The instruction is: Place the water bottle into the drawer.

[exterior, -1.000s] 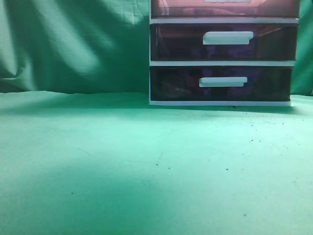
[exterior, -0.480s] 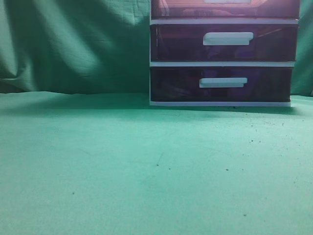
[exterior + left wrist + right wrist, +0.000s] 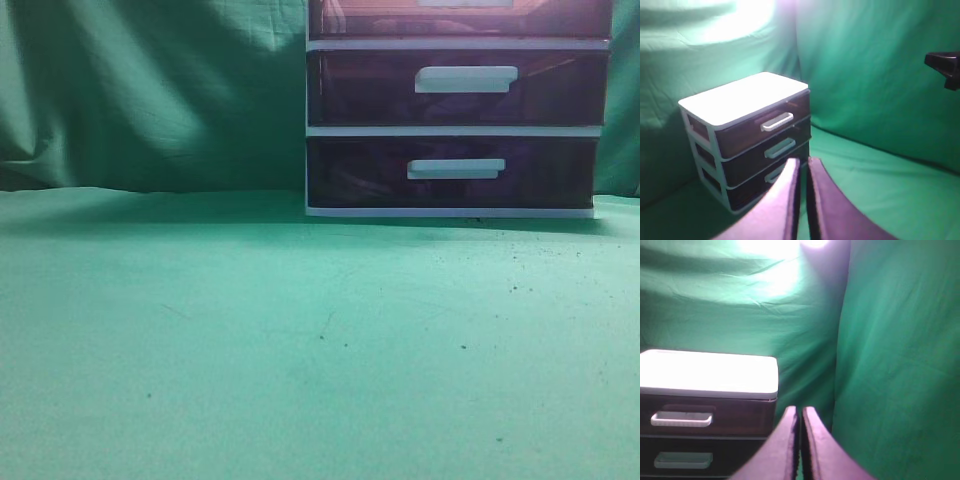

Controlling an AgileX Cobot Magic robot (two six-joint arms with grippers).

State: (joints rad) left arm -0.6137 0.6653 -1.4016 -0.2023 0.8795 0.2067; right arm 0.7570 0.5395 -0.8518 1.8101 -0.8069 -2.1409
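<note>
A drawer unit [image 3: 455,110] with dark translucent drawers and white handles stands at the back right of the green table; all its drawers are closed. It also shows in the left wrist view [image 3: 747,137] and the right wrist view [image 3: 707,405]. The water bottle is out of view in every frame. My left gripper [image 3: 803,162] is shut and empty, raised well in front of the unit. My right gripper [image 3: 800,412] is shut and empty, raised to the right of the unit. Neither gripper shows in the exterior view.
Green cloth [image 3: 250,340] covers the table and hangs as a backdrop [image 3: 150,90]. A dark part of the other arm [image 3: 946,65] shows at the right edge of the left wrist view.
A shadow on the front left of the table has faded and the cloth has brightened. Nothing else has moved.
</note>
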